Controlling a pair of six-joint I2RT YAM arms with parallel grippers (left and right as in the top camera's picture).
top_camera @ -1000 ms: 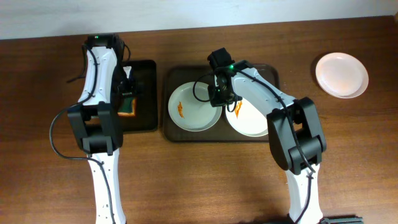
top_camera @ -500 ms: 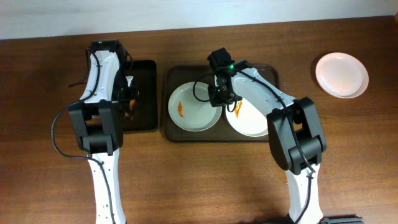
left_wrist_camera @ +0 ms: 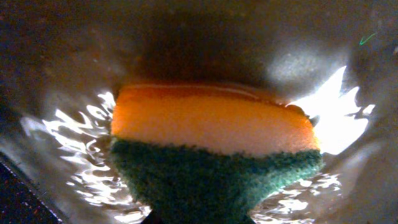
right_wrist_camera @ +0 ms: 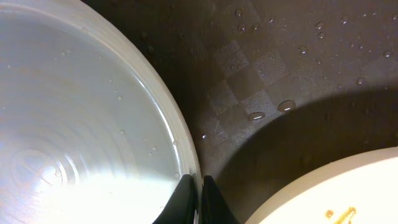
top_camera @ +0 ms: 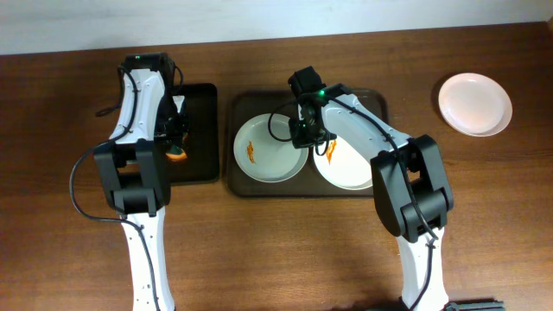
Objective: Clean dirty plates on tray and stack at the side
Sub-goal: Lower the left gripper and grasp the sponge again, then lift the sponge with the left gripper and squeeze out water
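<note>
Centre frame, the right gripper [top_camera: 308, 136] is clamped on the rim of a smeared plate [top_camera: 268, 149] in the dark brown tray [top_camera: 251, 102], beside a second smeared plate [top_camera: 350, 166]. A third plate [top_camera: 473, 104] sits on the worktop [top_camera: 276, 250], upper right. The left gripper [top_camera: 175, 145] is at a sponge [left_wrist_camera: 211, 149] on the black tray [top_camera: 205, 130]; whether it is apart or together cannot be told.

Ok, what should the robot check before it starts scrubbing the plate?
1. Right gripper pinching the left plate rim: ok.
2. Left gripper holding the sponge: cannot tell, grip unclear.
3. Left plate clean: not ok, orange smear.
4. Right plate clean: not ok, smeared too.
5. Both plates on the tray: ok.
6. Stacking spot: ok, side plate waits there.
</note>
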